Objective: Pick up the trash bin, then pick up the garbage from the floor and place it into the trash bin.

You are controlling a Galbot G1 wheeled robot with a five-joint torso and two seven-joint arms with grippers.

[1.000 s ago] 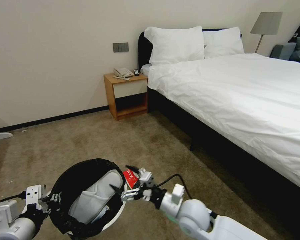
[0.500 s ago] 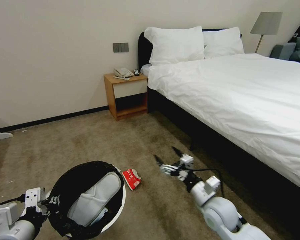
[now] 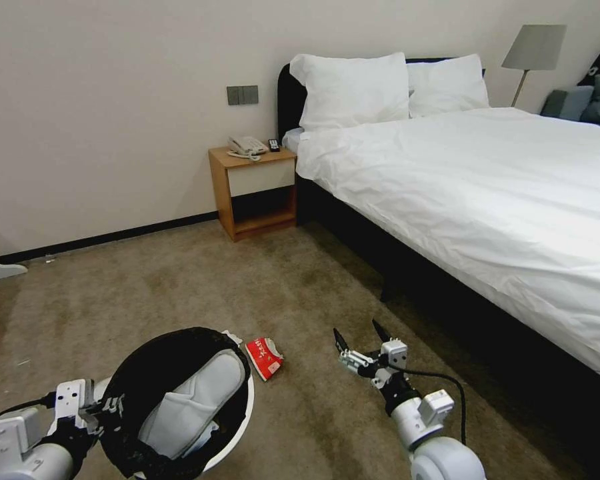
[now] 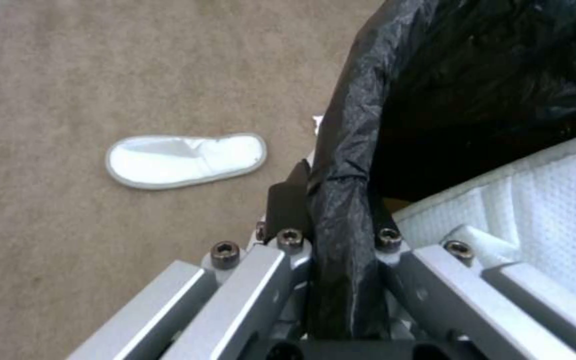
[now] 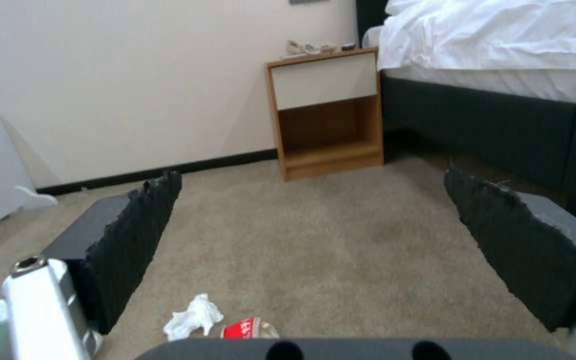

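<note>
Beyond your right gripper [image 3: 361, 335] the carpet [image 3: 200, 280] lies open up to the nightstand [image 3: 253, 190] and wall, with the bed [image 3: 487, 200] frame close along its right side. Its 2 fingers [image 5: 135, 240] stand wide apart, holding nothing, just right of the red-white packet [image 3: 265, 357] on the floor. Your left gripper [image 4: 331, 235] is clamped on the bagged rim of the trash bin [image 3: 147, 360], held low at your left with 1 white slipper [image 3: 193, 407] inside. Left wrist view adds a second slipper [image 4: 185, 160] on the carpet beside the bin; right wrist view adds a white tissue [image 5: 193, 316] touching the packet
</note>
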